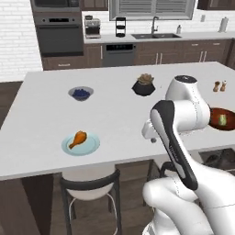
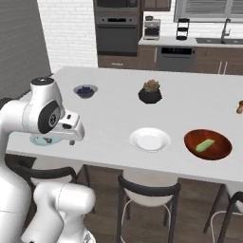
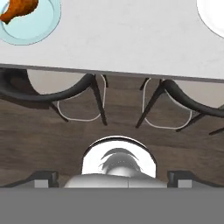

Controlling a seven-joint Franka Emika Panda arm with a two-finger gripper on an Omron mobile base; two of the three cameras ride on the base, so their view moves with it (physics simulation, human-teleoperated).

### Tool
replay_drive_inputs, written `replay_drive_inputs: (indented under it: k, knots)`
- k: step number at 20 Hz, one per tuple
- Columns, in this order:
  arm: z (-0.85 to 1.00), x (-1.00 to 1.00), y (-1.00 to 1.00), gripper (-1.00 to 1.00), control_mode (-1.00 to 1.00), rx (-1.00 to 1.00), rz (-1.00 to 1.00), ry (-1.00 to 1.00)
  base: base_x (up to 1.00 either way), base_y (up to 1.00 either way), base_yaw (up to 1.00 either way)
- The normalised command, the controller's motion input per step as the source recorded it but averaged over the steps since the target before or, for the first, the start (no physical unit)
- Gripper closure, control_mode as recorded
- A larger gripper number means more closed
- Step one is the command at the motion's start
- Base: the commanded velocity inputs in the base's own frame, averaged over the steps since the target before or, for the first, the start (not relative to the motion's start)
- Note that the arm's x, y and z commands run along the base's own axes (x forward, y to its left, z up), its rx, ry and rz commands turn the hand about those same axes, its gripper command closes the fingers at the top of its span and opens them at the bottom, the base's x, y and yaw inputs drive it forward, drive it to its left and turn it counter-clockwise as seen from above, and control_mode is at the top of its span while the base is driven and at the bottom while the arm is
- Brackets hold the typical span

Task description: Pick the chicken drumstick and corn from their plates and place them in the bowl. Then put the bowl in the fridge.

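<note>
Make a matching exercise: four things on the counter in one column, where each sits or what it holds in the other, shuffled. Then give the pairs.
1. chicken drumstick
2. corn
3. white plate
4. small grey bowl

A. in the reddish-brown bowl
B. holds blueberries
C. on the light blue plate
D. holds nothing

Pairs: 1-C, 2-A, 3-D, 4-B

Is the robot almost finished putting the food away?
Not yet. The corn already lies in the reddish-brown bowl, and the white plate is bare. The chicken drumstick sits on its light blue plate. Nothing is in hand. Left: drumstick into bowl, bowl into fridge.
</note>
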Motion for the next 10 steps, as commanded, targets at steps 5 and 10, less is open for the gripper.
replay_drive_inputs:
  k: [5, 10]
  knots:
    - [0.0, 0.0, 0.0, -1.0, 1.0, 0.0, 0.0, 0.0, 0.0, 1.0, 0.0]
    - [0.0, 0.0, 0.0, -1.0, 1.0, 0.0, 0.0, 0.0, 0.05, 0.83, -0.02]
